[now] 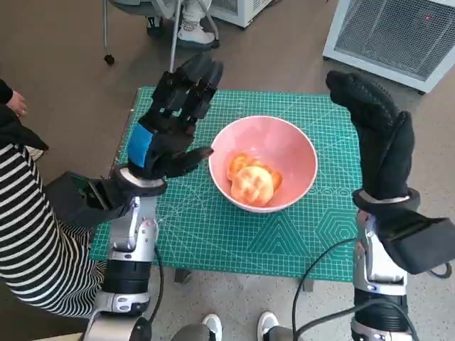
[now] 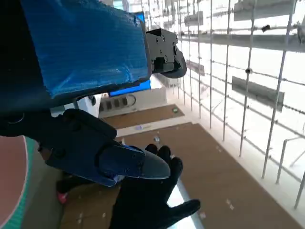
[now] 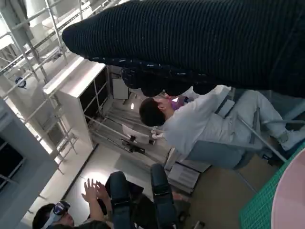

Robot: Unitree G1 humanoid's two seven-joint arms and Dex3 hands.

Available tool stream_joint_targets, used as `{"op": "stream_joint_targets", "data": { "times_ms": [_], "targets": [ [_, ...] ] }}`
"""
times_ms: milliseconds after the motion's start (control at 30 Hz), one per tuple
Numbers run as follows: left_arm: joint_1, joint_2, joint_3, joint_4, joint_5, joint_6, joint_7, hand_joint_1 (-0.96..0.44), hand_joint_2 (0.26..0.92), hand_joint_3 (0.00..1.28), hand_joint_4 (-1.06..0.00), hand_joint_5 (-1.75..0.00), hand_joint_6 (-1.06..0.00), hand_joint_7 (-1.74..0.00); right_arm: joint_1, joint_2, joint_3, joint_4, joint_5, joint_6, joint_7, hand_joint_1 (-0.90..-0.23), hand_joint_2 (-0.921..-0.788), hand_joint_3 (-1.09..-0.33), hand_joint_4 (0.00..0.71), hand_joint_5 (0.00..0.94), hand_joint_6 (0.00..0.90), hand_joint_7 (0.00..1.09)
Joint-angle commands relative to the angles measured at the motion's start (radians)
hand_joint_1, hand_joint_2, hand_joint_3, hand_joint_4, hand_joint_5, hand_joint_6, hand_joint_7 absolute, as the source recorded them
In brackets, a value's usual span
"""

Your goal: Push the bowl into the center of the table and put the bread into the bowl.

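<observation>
Your left hand (image 1: 169, 128) raised above mat (image 1: 213, 234), fingers spread wide, holding nothing. Your right hand (image 1: 380, 135) likewise raised, fingers extended, empty. Pink bowl (image 1: 284, 142) sits between your hands, touching neither, just beside left thumb. Bread (image 1: 252, 181) lies inside bowl, nearer left hand than right.

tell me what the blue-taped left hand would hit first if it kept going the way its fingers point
Probably nothing: the blue-taped black left hand points past the green cutting mat's far edge, beside the pink bowl. Depth is unclear.
</observation>
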Motion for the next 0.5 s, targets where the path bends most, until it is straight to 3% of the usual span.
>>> {"op": "stream_joint_targets", "data": {
  "times_ms": [33, 500],
  "targets": [
    [0.016, -0.014, -0.002, -0.022, 0.002, -0.008, 0.012, -0.27, 0.816, 0.2, -0.17, -0.08, 0.0, -0.66, 0.018, -0.007, -0.003, 0.001, 0.017, 0.014, 0.012, -0.798, -0.921, -0.687, 0.194, 0.007, 0.078, 0.48],
    [0.016, -0.022, 0.002, -0.011, 0.008, -0.025, 0.015, -0.29, 0.795, 0.23, -0.22, -0.12, 0.0, -0.7, 0.025, -0.013, -0.005, -0.012, 0.035, 0.022, 0.025, -0.817, -0.921, -0.685, 0.197, 0.006, 0.08, 0.47]
  ]
}}
